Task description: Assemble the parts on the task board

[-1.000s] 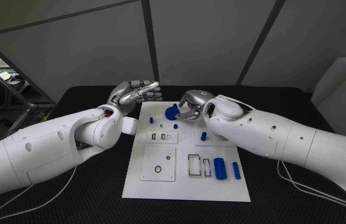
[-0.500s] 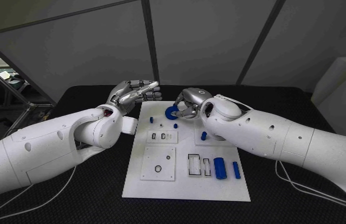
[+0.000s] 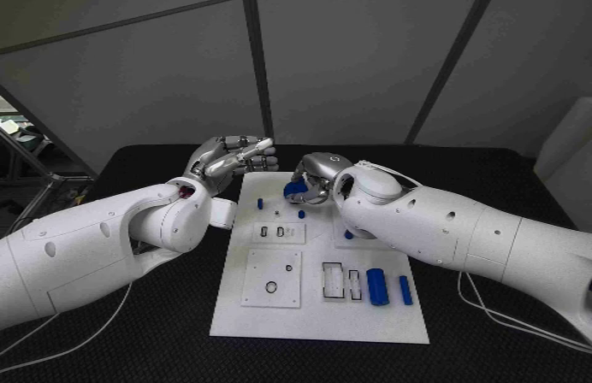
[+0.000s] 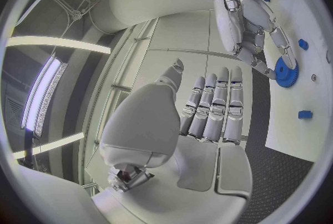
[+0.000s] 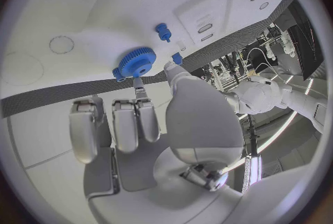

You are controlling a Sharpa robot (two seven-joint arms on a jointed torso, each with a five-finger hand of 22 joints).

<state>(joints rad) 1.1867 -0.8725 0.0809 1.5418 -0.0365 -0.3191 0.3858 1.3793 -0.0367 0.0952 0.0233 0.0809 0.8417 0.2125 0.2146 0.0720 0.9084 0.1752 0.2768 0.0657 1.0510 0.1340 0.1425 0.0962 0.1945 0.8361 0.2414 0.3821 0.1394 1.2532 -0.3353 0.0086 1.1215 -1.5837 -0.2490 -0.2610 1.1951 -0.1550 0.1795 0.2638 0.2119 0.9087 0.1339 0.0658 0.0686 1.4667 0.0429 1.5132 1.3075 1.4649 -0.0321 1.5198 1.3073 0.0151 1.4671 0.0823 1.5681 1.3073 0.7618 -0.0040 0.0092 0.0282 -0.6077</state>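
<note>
The task board [image 3: 318, 315] lies in the centre of the head view, on the black table [image 3: 148, 315]. A blue gear [image 3: 295, 190] is seen at the board's upper edge, with the right hand [image 3: 318, 180] set over it. In the right wrist view the gear [image 5: 136, 61] is touched by the tips of the fingers [image 5: 139, 86]; whether it is truly pinched or only pressed against the board cannot be told. The gear appears to sit flat on the white surface, so seating on a post is judged to be the step in hand.

The left hand [image 3: 229, 160] is held at the upper left of the board, above the table, with its fingers held out nearly straight and nothing in them; it is presumably kept clear so the right arm has room.

Small blue pegs [image 3: 259, 204] stand near the gear, on the board's upper half. Two blue cylinders [image 3: 376, 287] lie side by side at the lower right of the board, beside rectangular slots [image 3: 333, 282], and are judged to be still awaiting insertion. A round recess [image 3: 270, 289] is noted at the lower left.
</note>
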